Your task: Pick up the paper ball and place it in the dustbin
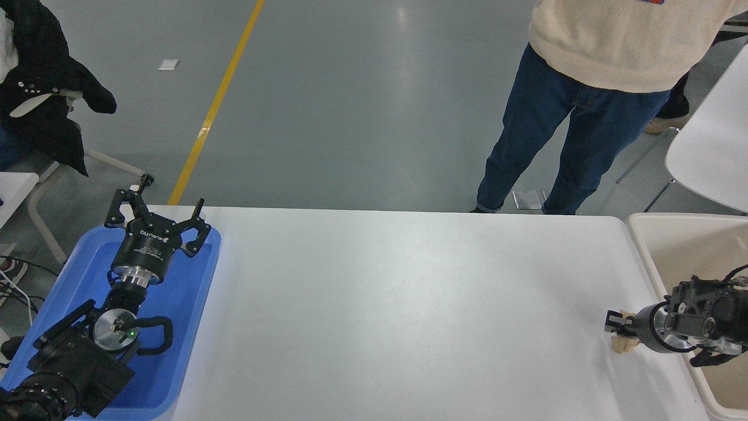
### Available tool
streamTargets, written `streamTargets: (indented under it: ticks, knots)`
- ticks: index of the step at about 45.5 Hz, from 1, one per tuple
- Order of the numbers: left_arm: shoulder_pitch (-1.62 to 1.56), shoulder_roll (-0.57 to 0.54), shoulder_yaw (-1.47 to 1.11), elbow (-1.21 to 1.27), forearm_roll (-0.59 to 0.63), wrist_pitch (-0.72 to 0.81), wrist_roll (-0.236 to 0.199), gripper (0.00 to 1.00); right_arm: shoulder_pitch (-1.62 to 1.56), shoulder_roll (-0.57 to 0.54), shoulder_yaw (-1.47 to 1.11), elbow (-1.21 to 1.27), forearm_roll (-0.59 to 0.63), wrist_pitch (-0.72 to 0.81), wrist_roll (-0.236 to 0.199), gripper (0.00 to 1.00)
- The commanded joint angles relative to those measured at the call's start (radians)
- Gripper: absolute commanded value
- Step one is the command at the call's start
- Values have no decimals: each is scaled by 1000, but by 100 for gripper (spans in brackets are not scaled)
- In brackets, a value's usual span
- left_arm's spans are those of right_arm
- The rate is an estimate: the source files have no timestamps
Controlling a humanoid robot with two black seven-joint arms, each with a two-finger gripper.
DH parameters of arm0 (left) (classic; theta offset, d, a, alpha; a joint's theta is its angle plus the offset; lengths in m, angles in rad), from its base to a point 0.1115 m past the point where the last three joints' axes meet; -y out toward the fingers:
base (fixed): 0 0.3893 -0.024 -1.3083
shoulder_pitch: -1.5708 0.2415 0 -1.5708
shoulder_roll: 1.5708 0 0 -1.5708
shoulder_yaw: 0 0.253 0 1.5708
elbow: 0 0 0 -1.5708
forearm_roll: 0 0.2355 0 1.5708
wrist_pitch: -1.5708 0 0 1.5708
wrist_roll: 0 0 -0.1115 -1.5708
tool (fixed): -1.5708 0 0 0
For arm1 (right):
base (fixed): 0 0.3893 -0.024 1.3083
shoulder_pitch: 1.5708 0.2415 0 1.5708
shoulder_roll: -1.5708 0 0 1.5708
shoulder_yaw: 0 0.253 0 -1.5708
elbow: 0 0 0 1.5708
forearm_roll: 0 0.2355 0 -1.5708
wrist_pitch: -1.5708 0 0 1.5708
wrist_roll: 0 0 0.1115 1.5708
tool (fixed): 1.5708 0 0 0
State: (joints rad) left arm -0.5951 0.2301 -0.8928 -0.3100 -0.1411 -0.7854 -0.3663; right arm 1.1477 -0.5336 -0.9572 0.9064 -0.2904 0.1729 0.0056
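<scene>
1. At the table's right edge, the right gripper [618, 329] comes in from the right side, pointing left across the white table [397, 316].
2. Its jaws pinch the paper ball [623, 344]. The tan wad shows between and just under the fingertips, partly hidden by them.
3. Ball is near the table's right edge, just beside the dustbin [650, 248]. Can't tell whether it is touching the tabletop or lifted just clear of it.
4. Dustbin: cream-beige, thick pale rim, standing against the table's right end and cut off by the picture's right edge. The right arm's wrist housing overlaps its near-left rim. What shows of its inside holds nothing I can make out.
5. Left gripper [156, 209] is parked at lower left over the blue tray [193, 304], jaws spread wide, nothing between them. Fingertips reach past the tray's far edge.
6. Blue tray sits at the table's left end, its near part covered by the left arm.
7. Far side: a person [584, 88] in a cream sweater and blue jeans stands on the grey floor behind the table's right half, well apart from both grippers.
8. White chair [710, 146] at the right edge beyond the dustbin. Dark jacket [47, 76] draped over a chair at upper left. Yellow floor line [216, 105] runs diagonally toward the table's left end.
</scene>
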Motion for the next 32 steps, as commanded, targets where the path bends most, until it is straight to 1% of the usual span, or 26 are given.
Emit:
streamTargets:
  ticks: [1, 8, 20, 32]
  knots:
    - [0, 0, 0, -1, 0, 0, 0, 100, 211, -20, -141, 250, -1, 77, 1, 0]
    - [0, 0, 0, -1, 0, 0, 0, 100, 372, -8, -176, 397, -24, 213, 1, 0]
    - [0, 0, 0, 0, 0, 0, 0, 100, 602, 24, -175, 431, -26, 601, 1, 0]
    - [0, 0, 0, 0, 2, 0, 0, 100, 829, 21, -183, 431, -24, 613, 1, 0]
